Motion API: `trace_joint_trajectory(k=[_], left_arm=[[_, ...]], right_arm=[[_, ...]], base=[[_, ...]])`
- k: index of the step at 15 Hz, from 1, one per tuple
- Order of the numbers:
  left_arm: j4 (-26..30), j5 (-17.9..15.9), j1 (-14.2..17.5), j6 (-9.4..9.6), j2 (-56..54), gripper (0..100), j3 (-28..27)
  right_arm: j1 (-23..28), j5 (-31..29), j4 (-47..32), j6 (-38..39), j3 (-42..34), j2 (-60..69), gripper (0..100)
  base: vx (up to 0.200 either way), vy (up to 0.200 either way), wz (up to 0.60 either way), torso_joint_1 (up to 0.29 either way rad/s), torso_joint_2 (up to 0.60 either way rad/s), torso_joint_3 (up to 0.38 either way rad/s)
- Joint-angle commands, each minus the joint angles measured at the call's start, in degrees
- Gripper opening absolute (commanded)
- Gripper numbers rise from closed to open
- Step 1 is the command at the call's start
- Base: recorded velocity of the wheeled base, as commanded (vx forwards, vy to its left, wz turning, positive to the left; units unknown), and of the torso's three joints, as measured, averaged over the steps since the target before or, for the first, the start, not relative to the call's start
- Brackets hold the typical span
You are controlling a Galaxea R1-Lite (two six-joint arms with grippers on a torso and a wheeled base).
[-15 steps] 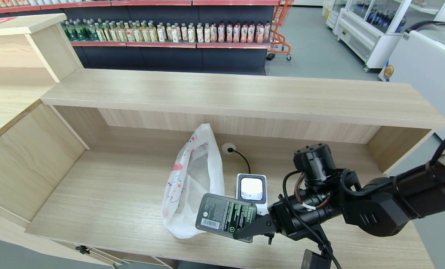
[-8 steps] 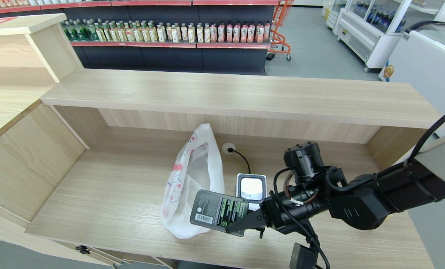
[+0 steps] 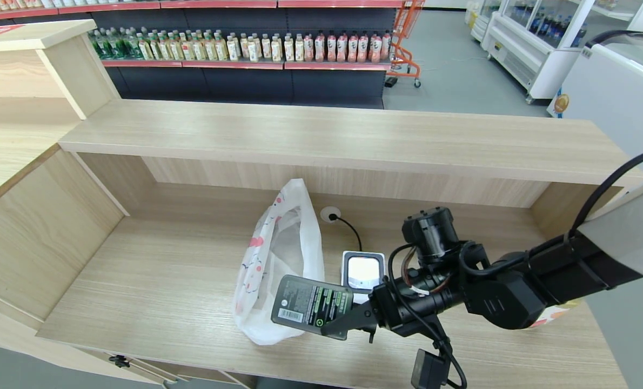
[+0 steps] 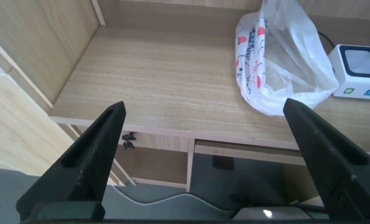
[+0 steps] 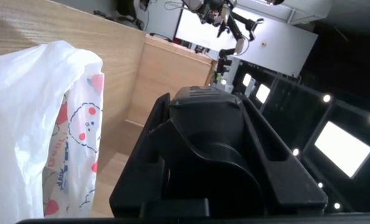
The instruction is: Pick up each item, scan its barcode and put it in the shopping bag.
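You are looking at a shop checkout: a pale wooden bench (image 3: 154,281) under a raised counter top, with shelves of drink bottles (image 3: 246,47) across the aisle behind. On the bench a white shopping bag (image 3: 270,254) printed with pink figures stands slumped, its mouth gaping toward the scanner (image 3: 362,268), a small white box just beside it whose black cable (image 3: 351,229) runs to a hole in the bench. Your right gripper (image 3: 348,320) is clamped on one end of a dark grey pack (image 3: 310,306), held off the bench, roughly flat, barcode label facing up, in front of the scanner and overlapping the bag's near side. Your left gripper (image 4: 204,111) hangs off the bench's front edge, fingers spread wide with nothing between them.
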State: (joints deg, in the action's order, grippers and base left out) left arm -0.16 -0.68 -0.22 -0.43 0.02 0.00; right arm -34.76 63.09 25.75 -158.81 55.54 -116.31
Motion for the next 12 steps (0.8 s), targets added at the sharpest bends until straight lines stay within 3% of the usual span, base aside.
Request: trace_joint_trajectory(k=[1,12], left_arm=[[-0.02,-0.02,0.04,-0.01,-0.02,100,0.0],[-0.02,-0.02,0.04,-0.01,-0.02,100,0.0]], right_arm=[[-0.84,0.02,0.01,-0.01,0.71,-1.2,0],[-1.9,0.02,0.09,1.31,2.73,-3.13,0]], base=[[0.0,0.0,0.0,0.0,0.0,0.0],[0.0,0.0,0.0,0.0,0.0,0.0]])
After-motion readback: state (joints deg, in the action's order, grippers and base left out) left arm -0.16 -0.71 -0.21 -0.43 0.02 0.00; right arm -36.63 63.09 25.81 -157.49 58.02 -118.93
